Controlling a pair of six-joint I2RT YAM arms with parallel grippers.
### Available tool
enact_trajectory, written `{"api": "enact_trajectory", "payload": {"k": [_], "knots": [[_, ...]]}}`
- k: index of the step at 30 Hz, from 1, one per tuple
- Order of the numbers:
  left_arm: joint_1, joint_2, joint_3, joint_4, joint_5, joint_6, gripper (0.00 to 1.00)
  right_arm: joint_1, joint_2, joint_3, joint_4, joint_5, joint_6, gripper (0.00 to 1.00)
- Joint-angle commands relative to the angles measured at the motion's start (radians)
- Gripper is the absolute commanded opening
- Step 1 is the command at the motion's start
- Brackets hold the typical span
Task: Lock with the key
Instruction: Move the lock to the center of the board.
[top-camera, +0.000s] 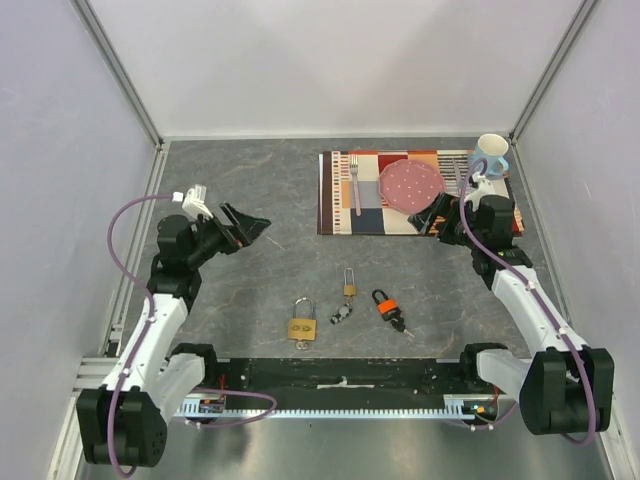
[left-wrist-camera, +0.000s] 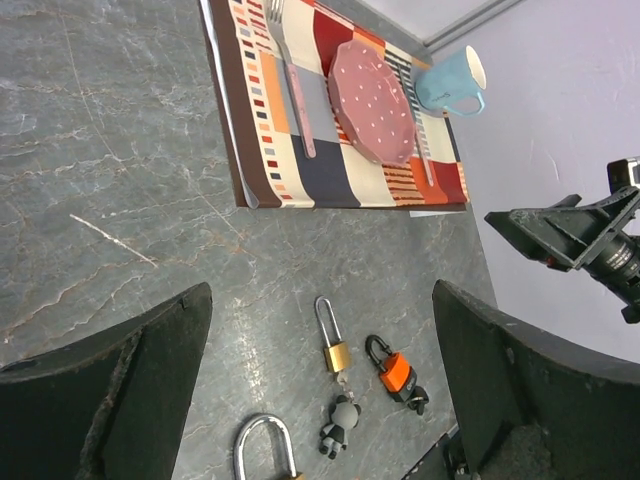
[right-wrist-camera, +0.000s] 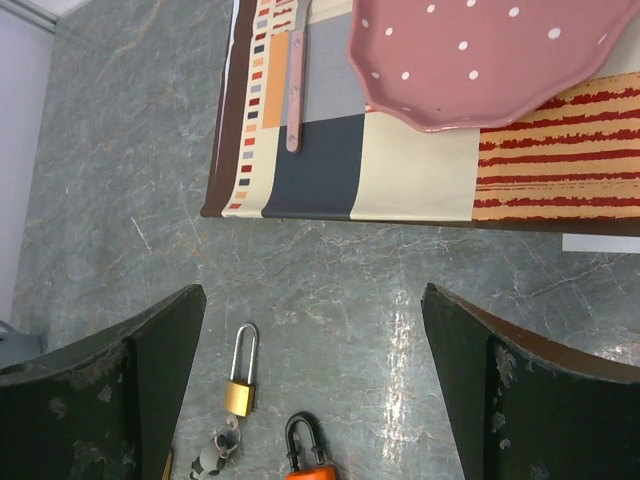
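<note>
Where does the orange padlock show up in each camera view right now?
Top external: orange padlock at lower centre, slightly right.
Left wrist: bottom, right of centre.
Right wrist: bottom edge, partly cut off.
Shared landmark: small brass padlock, just left of it in every view.

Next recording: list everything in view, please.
large padlock: one, brass, table front, leftmost lock
small padlock: one, brass, middle lock
charm: one, grey, beside small padlock
orange padlock: one, orange-black, rightmost lock
placemat: one, multicoloured, far right
fork: one, pink, on placemat
plate: one, pink dotted, on placemat
mug: one, light blue, placemat's far right corner
table: one, grey marble, underneath
left hand: one, black, open, left side
right hand: one, black, open, near placemat's right edge
</note>
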Motion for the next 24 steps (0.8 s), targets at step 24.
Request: {"api": "enact_trajectory", "payload": {"k": [24], "knots": [[-0.783, 0.501, 0.336, -0.603, -0.621, 0.126, 0.89, 0.232, 0.144, -0.082, 0.069, 0.087, 0.018, 0.98]]}}
